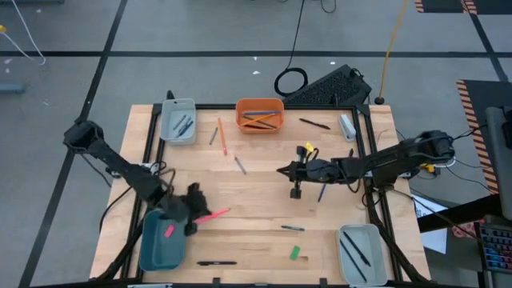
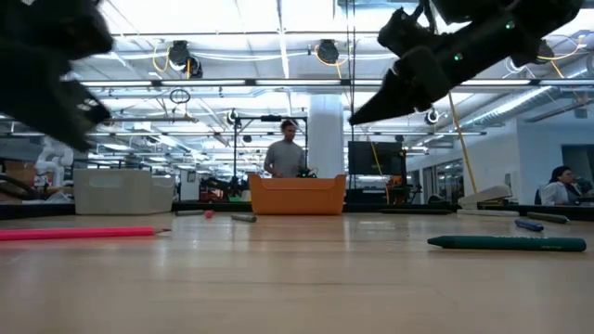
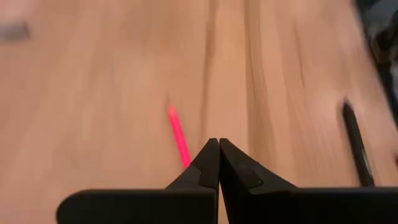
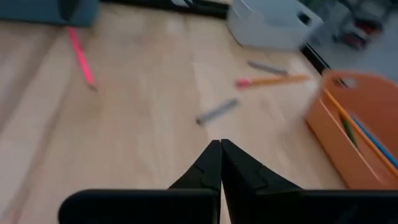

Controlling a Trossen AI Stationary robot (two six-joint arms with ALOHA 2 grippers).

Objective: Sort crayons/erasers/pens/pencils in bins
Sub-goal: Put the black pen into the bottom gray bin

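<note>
Worktop (image 1: 256, 216) fills the frame's middle; the teal bin (image 1: 160, 244) sits lower left. Left pincer (image 1: 194, 214) is closed, empty, beside the pink pencil (image 1: 214, 214), probably light, stiff, rolling; grip mid-shaft. Right pincer (image 1: 283, 170), centre, closed.

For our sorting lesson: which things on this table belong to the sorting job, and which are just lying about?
Job: pink pencil, orange pencil, green eraser, black pen, orange bin, teal bin.

Lying about: keyboard, coiled cable.
</note>
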